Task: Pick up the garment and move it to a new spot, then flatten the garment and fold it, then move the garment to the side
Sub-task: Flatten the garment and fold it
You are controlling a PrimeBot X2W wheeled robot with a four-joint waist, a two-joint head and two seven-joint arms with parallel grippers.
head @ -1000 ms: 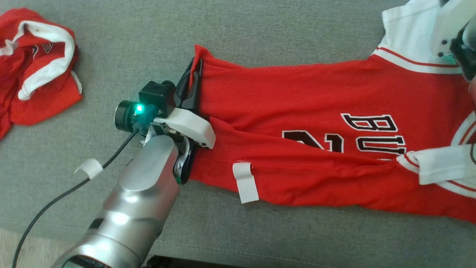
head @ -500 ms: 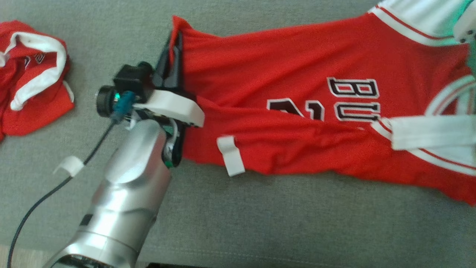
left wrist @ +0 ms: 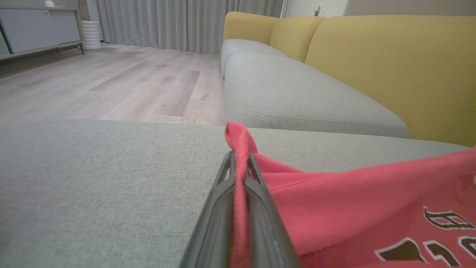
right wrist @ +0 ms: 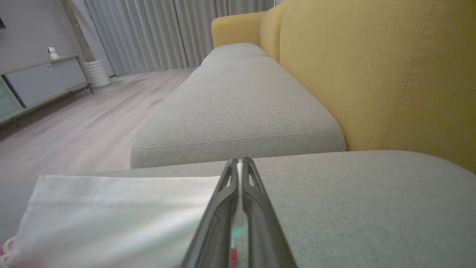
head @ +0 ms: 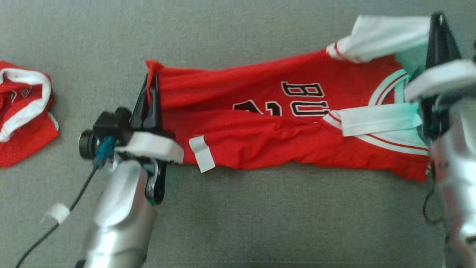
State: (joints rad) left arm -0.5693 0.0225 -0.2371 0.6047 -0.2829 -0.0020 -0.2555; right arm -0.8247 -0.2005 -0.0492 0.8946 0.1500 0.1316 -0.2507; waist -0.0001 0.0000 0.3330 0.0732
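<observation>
The red jersey [head: 282, 126] lies stretched out lengthwise on the grey sofa cushion [head: 238, 216], inside its edges. The left tool [head: 150, 79] is clenched on the hem corner. The right tool [head: 440, 20] is clenched on the white sleeve. A second red-and-white garment [head: 22, 111] lies crumpled well apart, further along the cushion beyond the left tool.

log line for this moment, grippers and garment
left gripper: shut on corner of red basketball jersey | right gripper: shut on its white sleeve | jersey: spread between them over grey fabric sofa cushion
</observation>
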